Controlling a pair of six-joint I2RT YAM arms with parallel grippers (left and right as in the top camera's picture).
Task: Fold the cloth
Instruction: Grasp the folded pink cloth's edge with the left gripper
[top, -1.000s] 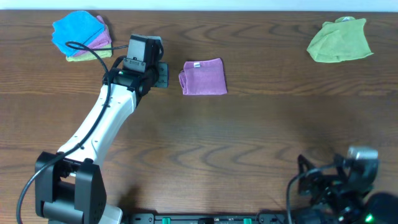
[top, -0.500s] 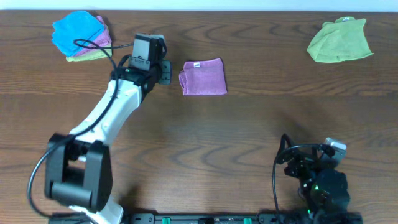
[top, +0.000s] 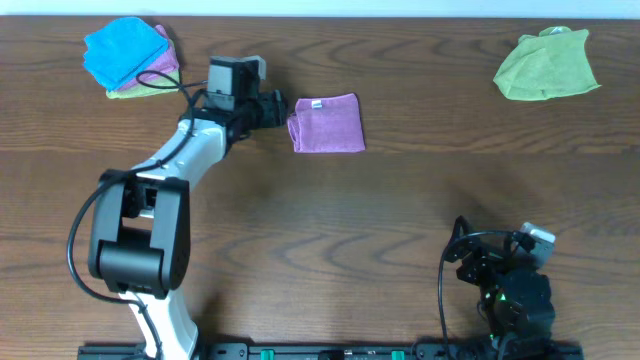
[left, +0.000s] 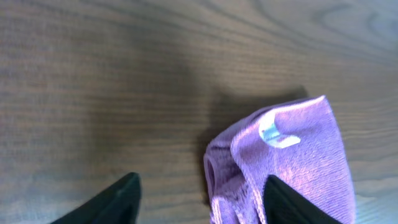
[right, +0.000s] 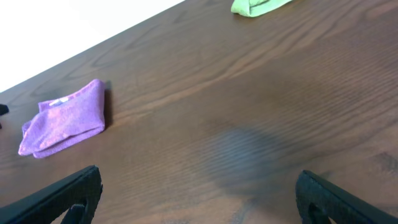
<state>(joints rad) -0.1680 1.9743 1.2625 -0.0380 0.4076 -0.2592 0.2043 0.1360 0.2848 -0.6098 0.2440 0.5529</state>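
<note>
Lying apart: one cloth (top: 327, 124), one rag (top: 547, 65) (seemingly crumpled).

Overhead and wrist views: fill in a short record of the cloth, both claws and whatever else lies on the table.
cloth: purple cloth, folded into a small rectangle, white tag facing up
left claw: open, beside the cloth edge nearest the blue cloth, not gripping
right claw: open, empty, far from the cloth
others: blue cloth on a pile, green cloth at the opposite back corner
surface: wooden table
</note>
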